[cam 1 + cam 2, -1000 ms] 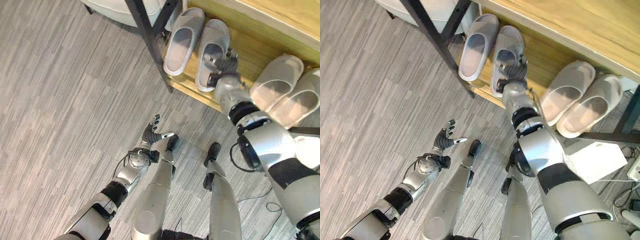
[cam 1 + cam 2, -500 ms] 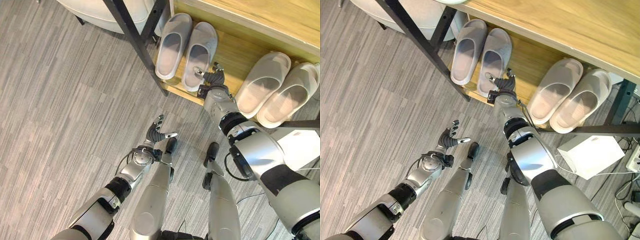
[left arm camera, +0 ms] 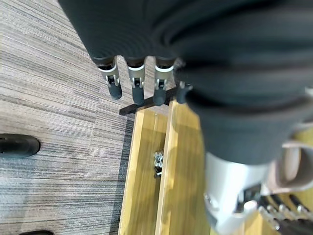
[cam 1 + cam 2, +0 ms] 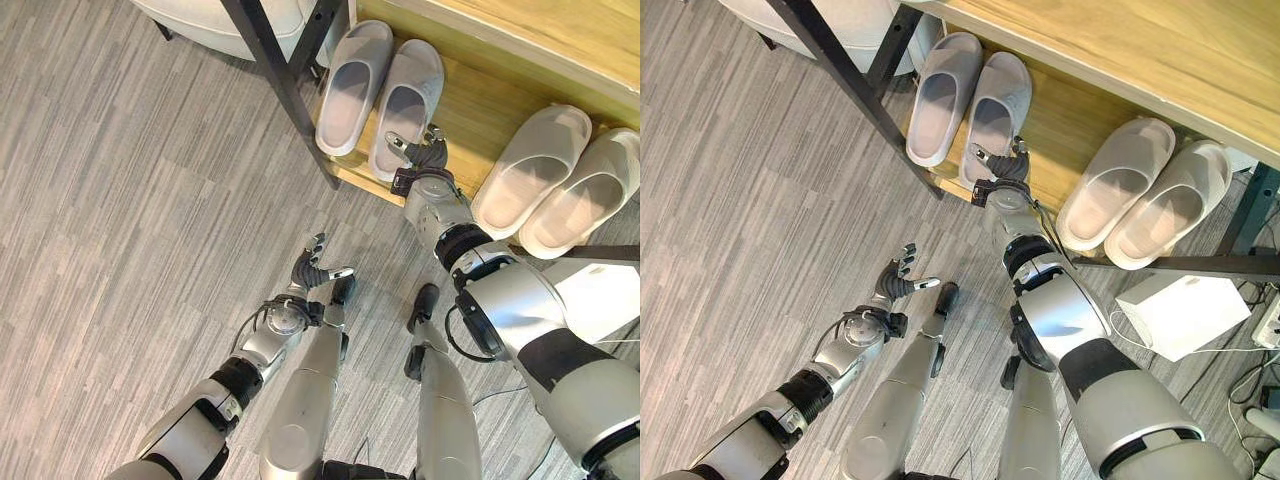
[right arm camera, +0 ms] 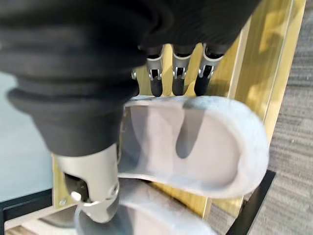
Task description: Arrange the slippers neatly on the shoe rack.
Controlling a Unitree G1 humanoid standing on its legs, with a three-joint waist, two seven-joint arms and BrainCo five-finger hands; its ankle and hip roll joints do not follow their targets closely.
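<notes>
Two grey slippers [image 4: 355,85] [image 4: 408,105] lie side by side at the left end of the wooden shoe rack's lower shelf [image 4: 470,110]. A beige pair [image 4: 530,170] [image 4: 590,195] lies at the right end. My right hand [image 4: 420,160] is open at the heel of the inner grey slipper [image 5: 205,142], its straight fingers [image 5: 178,78] just past the slipper's edge and holding nothing. My left hand [image 4: 310,270] hangs open above the floor in front of the rack, empty, with its fingers [image 3: 137,90] pointing toward the rack's corner.
A black metal rack leg [image 4: 285,85] slants down beside the grey pair. A pale cushioned seat [image 4: 240,15] stands behind it. A white box [image 4: 1180,310] and a power strip [image 4: 1268,325] sit on the floor at the right.
The camera has shifted a little. My right hand has drawn back from beside the inner grey slipper to its heel end. The left hand has stayed in place.
</notes>
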